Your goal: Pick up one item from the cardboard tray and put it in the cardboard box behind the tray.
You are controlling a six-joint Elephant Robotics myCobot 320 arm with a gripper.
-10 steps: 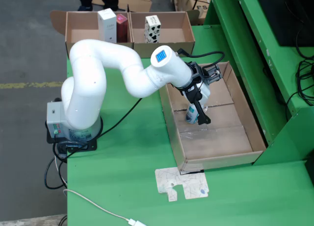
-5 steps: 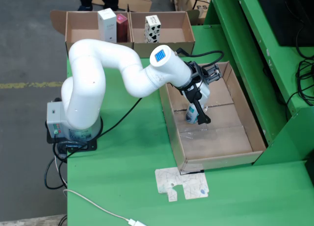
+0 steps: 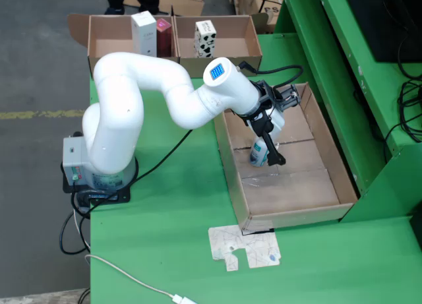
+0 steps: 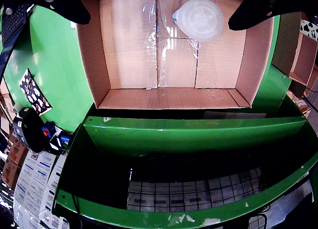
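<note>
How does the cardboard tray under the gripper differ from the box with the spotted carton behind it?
The cardboard tray is bigger and longer, and holds one small white bottle; the box is smaller and holds one upright black-and-white spotted carton. The gripper hangs over the tray, not the box. Both are open brown cardboard.

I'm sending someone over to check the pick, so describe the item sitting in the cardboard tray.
Find the long open cardboard tray on the green table, right of the white arm. Below the gripper stands a small whitish container with a round lid, the only item in the tray.
</note>
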